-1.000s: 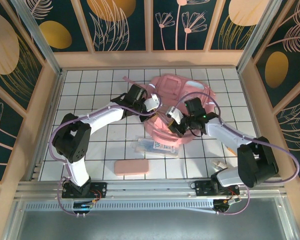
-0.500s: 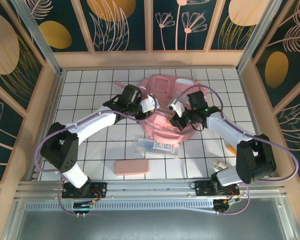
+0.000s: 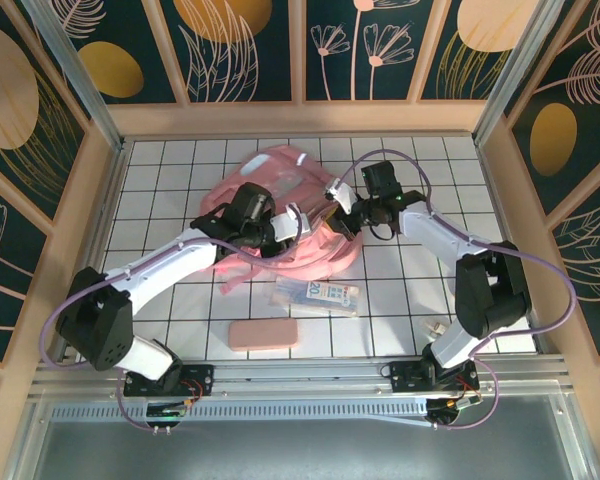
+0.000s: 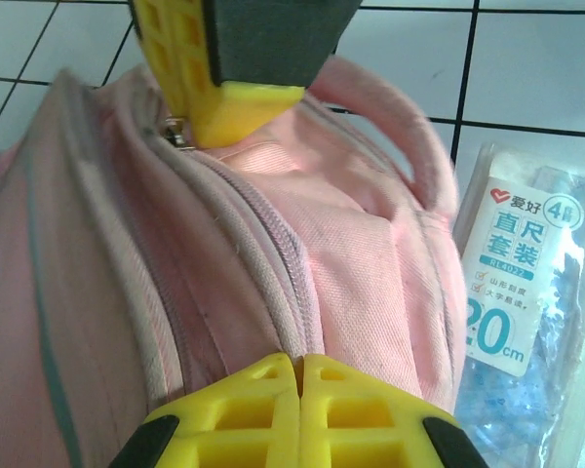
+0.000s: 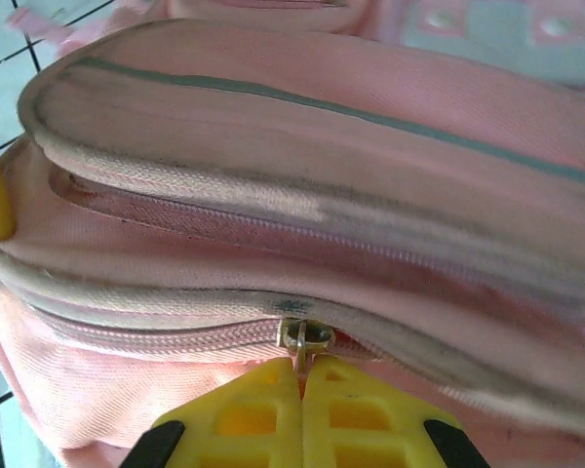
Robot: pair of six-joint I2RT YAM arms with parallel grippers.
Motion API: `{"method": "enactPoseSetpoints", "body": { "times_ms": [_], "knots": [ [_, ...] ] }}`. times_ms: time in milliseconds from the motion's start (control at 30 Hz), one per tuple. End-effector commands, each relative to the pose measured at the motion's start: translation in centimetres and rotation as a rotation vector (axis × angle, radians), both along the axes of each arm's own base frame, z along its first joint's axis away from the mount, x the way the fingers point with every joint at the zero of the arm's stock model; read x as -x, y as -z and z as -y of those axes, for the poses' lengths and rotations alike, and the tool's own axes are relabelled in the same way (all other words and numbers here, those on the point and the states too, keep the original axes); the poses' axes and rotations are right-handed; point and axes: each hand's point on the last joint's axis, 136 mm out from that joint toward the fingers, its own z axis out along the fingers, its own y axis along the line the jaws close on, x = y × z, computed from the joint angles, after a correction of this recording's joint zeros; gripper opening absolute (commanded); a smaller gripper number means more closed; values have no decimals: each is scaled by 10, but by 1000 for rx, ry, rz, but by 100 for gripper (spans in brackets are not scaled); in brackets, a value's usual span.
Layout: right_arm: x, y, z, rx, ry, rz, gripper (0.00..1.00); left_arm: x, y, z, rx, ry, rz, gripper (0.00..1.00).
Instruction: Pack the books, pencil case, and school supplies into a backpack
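The pink backpack lies on the tiled table, left of centre. My left gripper is shut on a fold of its fabric beside the zipper seam. My right gripper is shut on the metal zipper pull, pinched between its yellow fingertips. The clear packet with blue-green print and a "20" lies just in front of the backpack, also seen in the left wrist view. The salmon-pink pencil case lies nearer the front edge. The navy book is hidden.
A small pale object sits on the tiles near the right arm's base. Wooden walls enclose the table on the left, back and right. A loose pink strap trails from the backpack toward the front.
Both grippers have risen and moved slightly left, still holding on. The backpack has been dragged left and turned.
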Motion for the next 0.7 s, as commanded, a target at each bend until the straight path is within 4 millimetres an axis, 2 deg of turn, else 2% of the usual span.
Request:
{"method": "enactPoseSetpoints", "body": {
  "times_ms": [0, 33, 67, 133, 200, 233, 367, 500, 667],
  "knots": [
    [-14, -19, -8, -47, -14, 77, 0, -17, -26, 21, 76, 28, 119, 20],
    [-14, -19, -7, -52, -11, 75, 0, -18, -24, 18, 53, 40, 155, 31],
    [-13, -19, -7, -56, -11, 74, 0, -18, -20, 14, 22, 58, 193, 37],
    [-13, -23, -6, -63, -8, 79, 0, -16, -9, 2, -37, 79, 241, 41],
    [-14, -25, -4, -66, -6, 83, 0, -10, -3, -9, -65, 110, 259, 41],
    [-15, -26, -4, -67, -4, 84, 0, -4, 9, -17, -89, 120, 248, 42],
    [-13, -28, -4, -74, -9, 86, 0, 3, 31, -35, -151, 135, 251, 44],
    [-11, -29, -5, -81, -11, 84, 0, 2, 42, -41, -170, 118, 246, 43],
    [-9, -31, -2, -80, -8, 93, 0, -3, 46, -40, -171, 117, 279, 40]
  ]
}}
